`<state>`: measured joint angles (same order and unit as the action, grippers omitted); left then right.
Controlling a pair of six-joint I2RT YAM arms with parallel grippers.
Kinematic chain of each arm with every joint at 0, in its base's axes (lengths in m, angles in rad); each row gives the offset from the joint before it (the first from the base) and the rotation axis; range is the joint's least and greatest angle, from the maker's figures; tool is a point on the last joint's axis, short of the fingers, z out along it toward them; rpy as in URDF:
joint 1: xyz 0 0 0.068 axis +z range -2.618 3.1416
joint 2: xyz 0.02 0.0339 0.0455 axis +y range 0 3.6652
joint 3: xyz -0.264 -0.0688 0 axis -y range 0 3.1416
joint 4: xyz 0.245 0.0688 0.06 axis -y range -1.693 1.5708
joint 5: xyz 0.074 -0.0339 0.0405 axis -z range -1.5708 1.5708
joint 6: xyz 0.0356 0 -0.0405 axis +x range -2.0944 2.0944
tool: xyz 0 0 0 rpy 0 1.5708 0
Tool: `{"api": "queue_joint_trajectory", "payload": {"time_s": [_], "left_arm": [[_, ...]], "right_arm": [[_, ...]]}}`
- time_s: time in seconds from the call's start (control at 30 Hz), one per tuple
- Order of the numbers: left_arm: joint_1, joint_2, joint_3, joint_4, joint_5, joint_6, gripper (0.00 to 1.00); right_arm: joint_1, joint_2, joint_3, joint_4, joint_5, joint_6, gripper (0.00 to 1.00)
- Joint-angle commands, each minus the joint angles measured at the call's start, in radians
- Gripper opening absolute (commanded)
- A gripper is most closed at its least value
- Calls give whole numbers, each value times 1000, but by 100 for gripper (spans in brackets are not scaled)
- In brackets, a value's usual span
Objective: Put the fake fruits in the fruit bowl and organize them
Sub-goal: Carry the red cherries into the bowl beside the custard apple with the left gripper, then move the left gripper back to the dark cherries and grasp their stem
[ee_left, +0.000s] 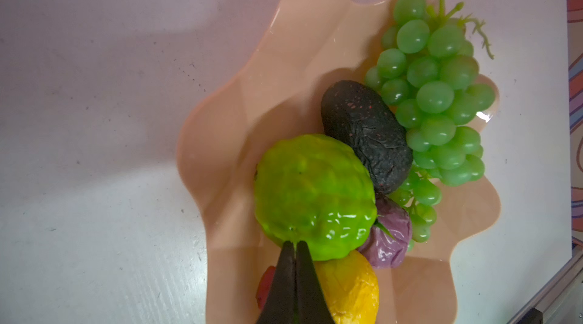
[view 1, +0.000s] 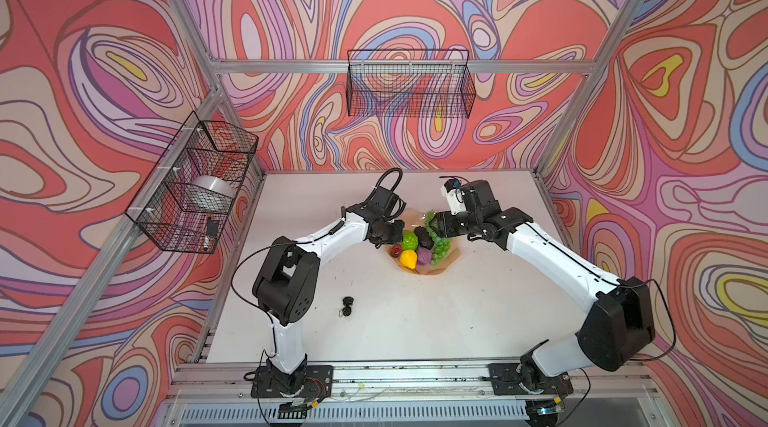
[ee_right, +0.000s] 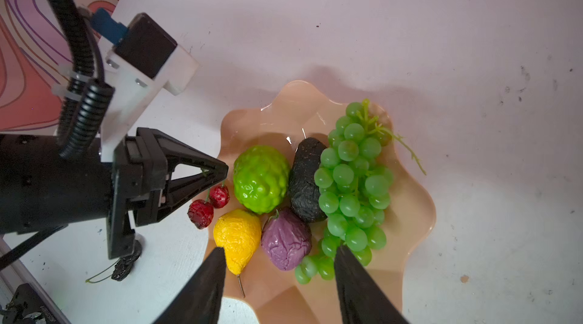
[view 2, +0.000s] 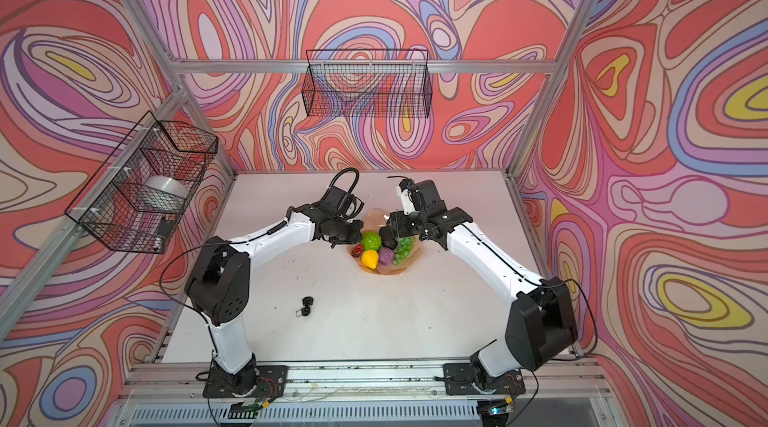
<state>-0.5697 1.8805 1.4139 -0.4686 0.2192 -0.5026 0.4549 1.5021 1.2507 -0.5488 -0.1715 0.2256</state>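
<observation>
With the left gripper [ee_right: 222,170] closed on the stem of the cherries [ee_right: 200,213], the pair hung at the rim of the bowl [ee_right: 410,212] on that arm's side, the bowl's middle straight ahead, while the right gripper [ee_right: 280,249] hovered over the bowl, jaws apart and empty.

Glossy peach plastic-looking fruit bowl [ee_left: 227,136], shiny bumpy lime-green ball [ee_left: 312,196], matt wrinkly dark avocado [ee_left: 366,133], translucent smooth green grape bunch [ee_left: 435,98], scuffed matt white table [ee_left: 94,180].

Swirl-patterned walls [view 1: 83,30], white tabletop [view 1: 415,321], aluminium frame [view 1: 291,66], black wire basket [view 1: 409,84] hung behind
</observation>
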Motion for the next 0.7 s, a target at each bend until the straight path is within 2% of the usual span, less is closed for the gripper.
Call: {"api": "queue_joint_trajectory", "payload": {"time_s": [0.0,0.07,0.23,0.47,0.67], "left_arm": [[-9,22,29,16,-18,-18,11],[-10,17,34,6,-26,-22,15],[-10,-15,40,-30,-36,-17,40],[-10,-126,51,-109,-89,8,48],[7,-235,43,-283,-146,1,55]], "right_arm": [[4,16,1,1,-2,-12,58],[4,16,4,3,-4,-13,58],[5,10,10,-1,-4,-14,58],[4,-6,30,-10,-4,-15,58],[6,-21,44,-18,9,-21,58]]}}
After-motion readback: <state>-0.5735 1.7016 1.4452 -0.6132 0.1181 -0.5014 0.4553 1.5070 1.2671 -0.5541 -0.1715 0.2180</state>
